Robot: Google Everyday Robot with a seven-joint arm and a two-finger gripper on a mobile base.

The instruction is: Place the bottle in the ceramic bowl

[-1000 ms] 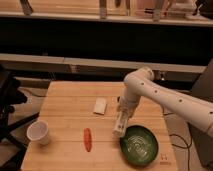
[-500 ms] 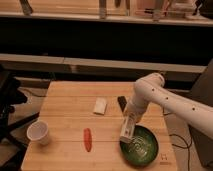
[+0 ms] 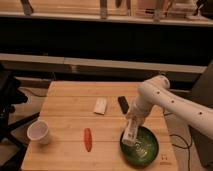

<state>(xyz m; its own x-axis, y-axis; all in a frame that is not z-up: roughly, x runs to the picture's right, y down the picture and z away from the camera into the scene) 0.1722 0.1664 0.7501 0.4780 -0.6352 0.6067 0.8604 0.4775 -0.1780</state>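
End effector [image 3: 133,121] position: over the right part of the worktop [image 3: 70,105], near the front-right corner, at the end of the white arm [image 3: 165,100] that enters from the right side. It is closed on the bottle [image 3: 131,133], gripping its upper end; the exact finger contact appears to be at the bottle's top, though that area is hard to resolve.

Bottle: cream-white with tan marks, held roughly upright with a slight tilt, its lower end hanging over the back-left rim of the ceramic bowl [image 3: 147,152]. Whether the lower end touches the bowl cannot be determined.

Ceramic bowl: dark green, round, shallow, resting at the front-right corner of the worktop.

Other items on the worktop:
- White cup [image 3: 39,132], near the front-left corner.
- Orange stick [image 3: 88,139], lying near the front edge, about midway along it, well apart from the bowl.
- Flat white block [image 3: 101,105], near the centre.
- Small dark object [image 3: 123,104], just right of the block and behind the end effector.
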